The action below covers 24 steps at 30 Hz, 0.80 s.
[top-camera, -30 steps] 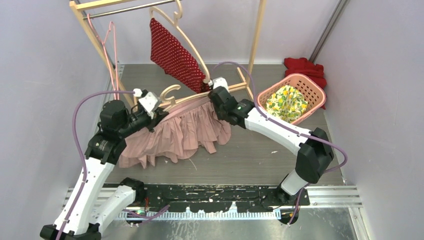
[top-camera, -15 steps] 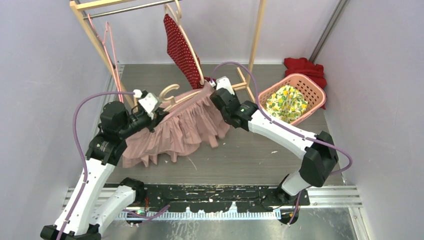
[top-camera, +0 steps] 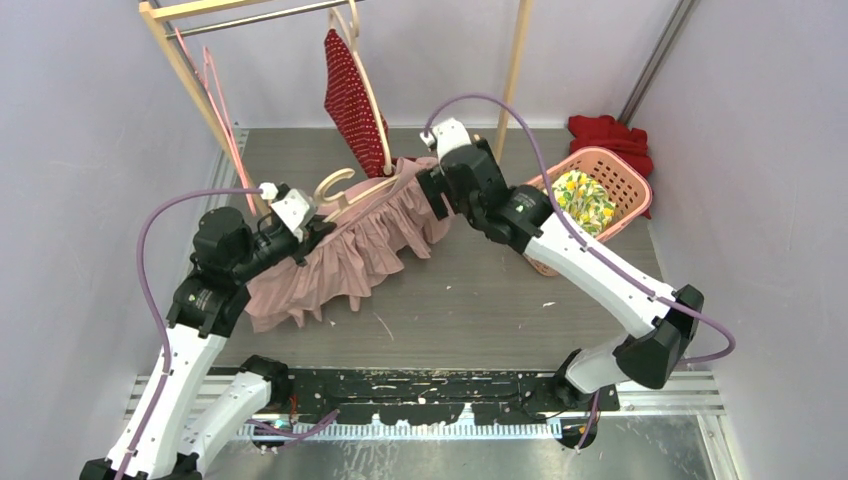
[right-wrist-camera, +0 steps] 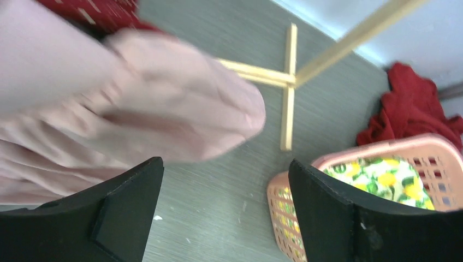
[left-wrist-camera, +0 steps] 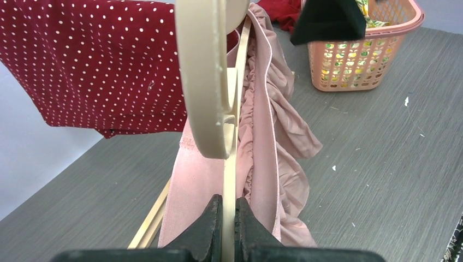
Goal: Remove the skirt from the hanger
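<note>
Arms: 2, the left arm (top-camera: 190, 340) & right arm (top-camera: 600, 270).
Claws: 2, one per arm, the left claw (left-wrist-camera: 224, 221) & right claw (right-wrist-camera: 226, 185).
Purple cables: 2, the left cable (top-camera: 150, 260) & right cable (top-camera: 500, 105).
Hangers: 3 for sure.
- Wooden: 2, the skirt hanger (top-camera: 345, 190) & rail hanger (top-camera: 372, 90).
- Thin pink: 1, the wire hanger (top-camera: 215, 90) nr far-left corner of surface. Poss. a 2nd w/ it, can't tell.

Cloth items: 4.
- pink skirt (top-camera: 350, 260)
- red dotted garment (top-camera: 350, 100)
- red cloth heap (top-camera: 605, 130) at far-right corner
- flowered cloth (top-camera: 585, 200) in basket

Baskets: 1, the pink basket (top-camera: 625, 165).
Racks: 1, the wooden rack (top-camera: 515, 70) w/ 1 metal rail (top-camera: 260, 18).
</note>
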{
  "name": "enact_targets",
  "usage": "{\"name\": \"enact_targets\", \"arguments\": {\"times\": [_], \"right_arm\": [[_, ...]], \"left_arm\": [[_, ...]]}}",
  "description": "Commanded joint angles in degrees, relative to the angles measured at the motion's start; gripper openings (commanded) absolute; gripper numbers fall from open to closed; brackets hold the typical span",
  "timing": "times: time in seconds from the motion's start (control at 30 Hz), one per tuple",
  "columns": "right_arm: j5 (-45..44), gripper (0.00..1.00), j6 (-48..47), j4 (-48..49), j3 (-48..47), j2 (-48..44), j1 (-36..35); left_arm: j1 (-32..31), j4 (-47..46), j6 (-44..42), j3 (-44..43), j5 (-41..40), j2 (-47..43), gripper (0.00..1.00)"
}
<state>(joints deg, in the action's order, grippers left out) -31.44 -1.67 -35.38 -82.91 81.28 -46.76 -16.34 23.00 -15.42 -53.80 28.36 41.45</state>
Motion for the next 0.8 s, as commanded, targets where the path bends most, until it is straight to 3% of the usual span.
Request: {"name": "enact_targets", "arguments": {"times": [0.0,0.1,0.33,0.77], "right_arm": [[9.26,0.88,-2.59,-1.58,-14.15,3.04,-0.12],[12.69,0.85,1.11,-4.06,-20.59,6.75,-0.29],[16.98,0.83,3.75,-2.22,-25.16,10.90,-0.35],[19.51,0.81,6.49,-2.20,-24.49,10.83,-0.35]], "left_arm": [[0.22,-5.78,0.50,-0.44,1.31,-1.90,0.00],[0.25,-6.10,0.74,-0.04,1.57,-1.75,0.00],[0.21,-5.91,0.84,-0.05,1.85,-1.90,0.00],[0.23,-6.20,0.91,0.45,1.96,-1.88,0.00]]}}
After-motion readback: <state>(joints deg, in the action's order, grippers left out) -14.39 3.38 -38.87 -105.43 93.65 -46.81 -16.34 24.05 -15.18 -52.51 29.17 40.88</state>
